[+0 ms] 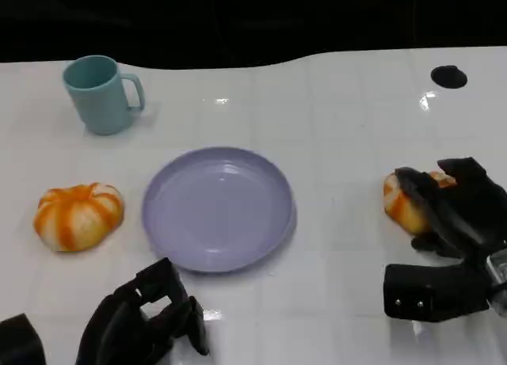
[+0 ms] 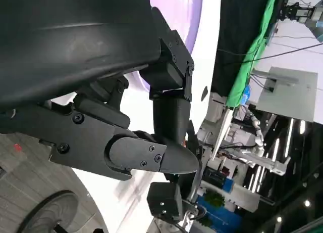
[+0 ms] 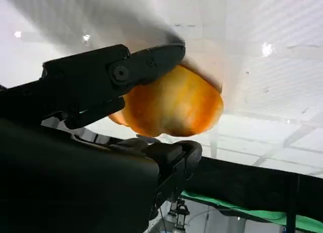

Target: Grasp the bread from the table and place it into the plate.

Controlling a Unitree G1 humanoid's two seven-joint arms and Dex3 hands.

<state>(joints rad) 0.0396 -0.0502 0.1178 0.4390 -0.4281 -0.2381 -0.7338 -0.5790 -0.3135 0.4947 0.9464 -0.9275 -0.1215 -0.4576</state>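
Head view: black left hand (image 1: pixel 146 317) idles at the near edge, fingers curled on nothing. Black right hand (image 1: pixel 451 214) straddles the orange-and-white glazed bread roll (image 1: pixel 402 203), which sits on the white table (image 1: pixel 348 127), well right of the round lilac plate (image 1: pixel 218 208). Grasp isn't made yet; lift, carry and drop remain. Roll is roundish, no clear long axis; dome faces up.

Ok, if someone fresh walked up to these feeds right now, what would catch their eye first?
Probably the right hand open around an orange bread roll at the table's right side; the right wrist view shows fingers around the roll close up. Next, the lilac plate sits bare at the centre, with a second, striped roll to its left and a teal mug behind that. The left hand hovers near the plate's front edge, holding nothing.
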